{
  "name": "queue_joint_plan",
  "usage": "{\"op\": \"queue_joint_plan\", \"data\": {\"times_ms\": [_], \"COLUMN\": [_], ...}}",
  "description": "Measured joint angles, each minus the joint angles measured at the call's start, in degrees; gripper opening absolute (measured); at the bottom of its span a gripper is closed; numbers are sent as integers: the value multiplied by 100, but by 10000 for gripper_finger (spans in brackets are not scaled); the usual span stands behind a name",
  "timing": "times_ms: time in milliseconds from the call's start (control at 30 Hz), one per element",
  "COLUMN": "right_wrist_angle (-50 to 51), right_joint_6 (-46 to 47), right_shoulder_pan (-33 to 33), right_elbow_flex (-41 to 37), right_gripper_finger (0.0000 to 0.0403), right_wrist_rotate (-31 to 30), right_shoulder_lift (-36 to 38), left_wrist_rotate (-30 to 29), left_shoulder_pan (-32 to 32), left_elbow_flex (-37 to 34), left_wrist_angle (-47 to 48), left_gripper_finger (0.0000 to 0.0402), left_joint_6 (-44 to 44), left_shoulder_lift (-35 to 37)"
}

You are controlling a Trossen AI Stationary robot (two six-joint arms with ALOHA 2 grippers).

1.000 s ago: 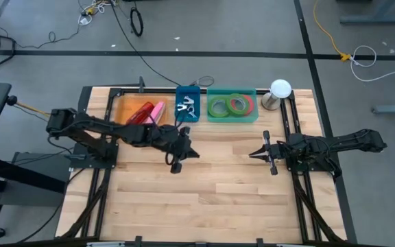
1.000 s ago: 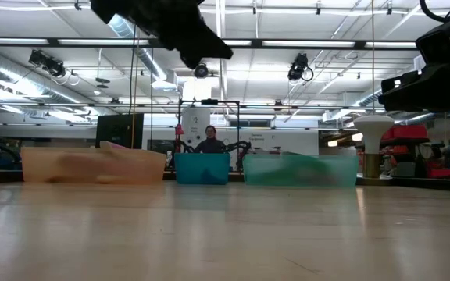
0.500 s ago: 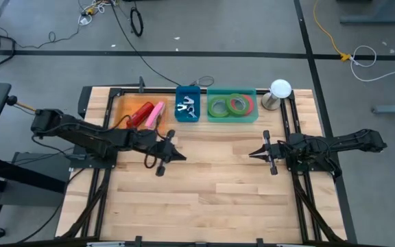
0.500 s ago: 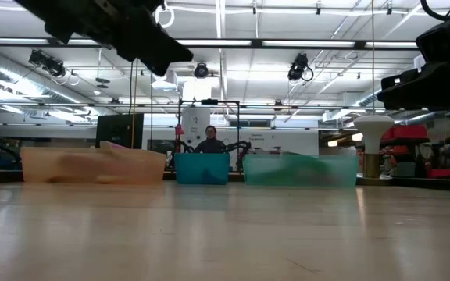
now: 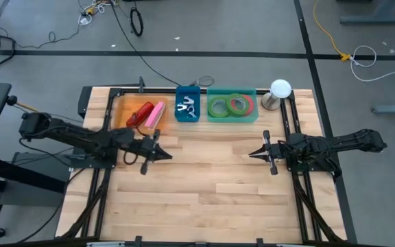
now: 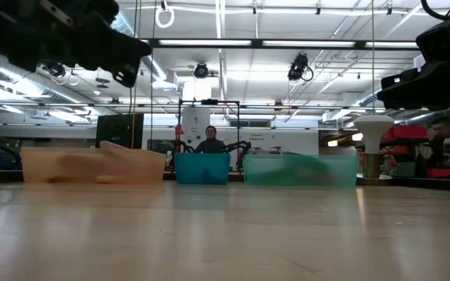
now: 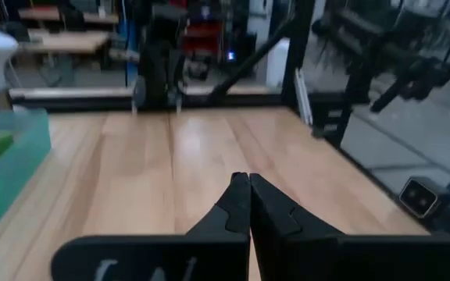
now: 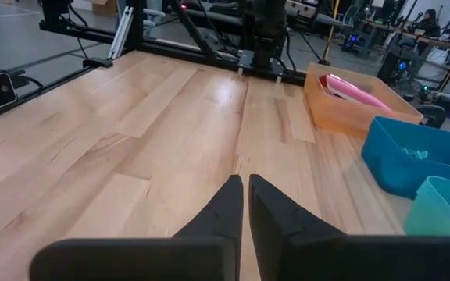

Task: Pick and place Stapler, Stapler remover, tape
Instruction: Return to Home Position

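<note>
A: Tape (image 5: 211,107) check. Claws?
B: Left gripper (image 5: 169,155) pinched closed and empty, over bare table (image 5: 204,185) left of centre. Right gripper (image 5: 252,154) likewise closed and empty, on the right side. We see all three rolls in the green bin (image 5: 232,120) at the back edge, staplers (image 5: 147,114) in the orange bin (image 5: 122,108).

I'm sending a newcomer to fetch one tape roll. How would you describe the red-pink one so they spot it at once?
Along the far edge of the wooden table stand three containers in a row: an orange bin, a blue bin and a green bin. In the green bin lie three flat rings of tape. The red-pink roll is the only one that does not match the green rolls.
</note>
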State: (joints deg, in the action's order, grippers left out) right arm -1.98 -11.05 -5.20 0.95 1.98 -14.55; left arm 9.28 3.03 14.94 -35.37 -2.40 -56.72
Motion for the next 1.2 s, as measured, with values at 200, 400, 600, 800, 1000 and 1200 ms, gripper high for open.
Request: {"op": "queue_joint_plan", "data": {"times_ms": [200,400,600,800,1000,1200], "right_wrist_angle": [-11,-20,-20,-20,-16,-17], "right_joint_6": [0,0,0,0,0,0], "right_shoulder_pan": [-1,0,1,-1,1,0], "right_elbow_flex": [0,0,0,0,0,0], "right_gripper_finger": [25,25,25,25,25,25], "right_wrist_rotate": [0,0,0,0,0,0], "right_shoulder_lift": [0,0,0,0,0,0], "left_wrist_rotate": [-150,-175,-219,-389,-357,-348], "left_shoulder_pan": [-2,-2,-2,-2,-2,-2], "left_elbow_flex": [-686,-1038,-1294,-1445,-1445,-1447], "left_wrist_angle": [-718,-754,-713,-492,-363,418], "left_gripper_finger": [0,0,0,0,0,0], "left_joint_6": [-149,-188,-261,-296,-140,-118], "left_shoulder_lift": [403,833,1366,1791,2125,2799]}}
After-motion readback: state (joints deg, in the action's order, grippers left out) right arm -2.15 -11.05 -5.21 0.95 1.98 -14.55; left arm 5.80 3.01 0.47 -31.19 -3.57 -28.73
